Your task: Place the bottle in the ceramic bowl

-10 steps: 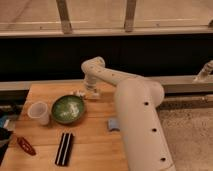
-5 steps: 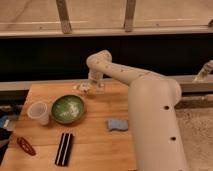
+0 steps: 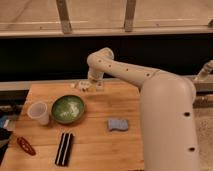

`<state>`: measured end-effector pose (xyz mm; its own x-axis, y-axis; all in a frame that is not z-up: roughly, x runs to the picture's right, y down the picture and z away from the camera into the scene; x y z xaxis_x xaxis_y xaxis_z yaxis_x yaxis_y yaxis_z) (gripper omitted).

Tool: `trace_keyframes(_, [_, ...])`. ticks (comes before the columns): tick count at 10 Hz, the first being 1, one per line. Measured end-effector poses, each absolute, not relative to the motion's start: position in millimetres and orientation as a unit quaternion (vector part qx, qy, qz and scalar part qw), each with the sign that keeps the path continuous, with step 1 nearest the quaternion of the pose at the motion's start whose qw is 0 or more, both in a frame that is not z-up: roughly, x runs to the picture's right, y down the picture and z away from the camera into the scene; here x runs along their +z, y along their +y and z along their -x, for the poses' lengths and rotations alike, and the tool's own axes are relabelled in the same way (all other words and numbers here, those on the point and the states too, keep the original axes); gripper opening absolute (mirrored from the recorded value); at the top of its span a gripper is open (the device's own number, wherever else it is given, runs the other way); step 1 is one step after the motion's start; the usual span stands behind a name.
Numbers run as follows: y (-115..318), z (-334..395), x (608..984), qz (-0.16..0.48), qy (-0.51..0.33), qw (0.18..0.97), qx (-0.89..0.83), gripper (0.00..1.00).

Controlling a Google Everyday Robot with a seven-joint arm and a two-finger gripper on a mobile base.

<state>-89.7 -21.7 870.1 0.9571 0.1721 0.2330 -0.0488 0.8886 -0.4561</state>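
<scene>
The gripper [image 3: 93,86] is picked out raised over the far edge of the wooden table [image 3: 100,150], in the upper middle of the frame. It is carried by the white arm [image 3: 125,72], which sweeps in from the big rounded body at the right. Whether the gripper is spread or closed cannot be told.

The bottle [image 3: 82,86] is spotted right at the gripper, just to its left, as a small whitish shape lifted over the table's far edge. It is gripped.

The ceramic bowl [image 3: 68,109], dark green with pale speckles, is found below and left of that. The bottle is outside it and apart from its rim. A translucent cup [image 3: 39,112] is seen just beside the bowl's left side. A blue sponge [image 3: 118,124] is noted to the right, well apart. Two black strips [image 3: 64,149] are laid side by side at lower left, with a red object [image 3: 25,146] near the left edge.
</scene>
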Motion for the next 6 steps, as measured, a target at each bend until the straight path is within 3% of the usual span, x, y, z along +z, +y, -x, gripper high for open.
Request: trace_keyframes(6, [-6,135,811,0.22,-0.188,0.957,-0.001,0.0])
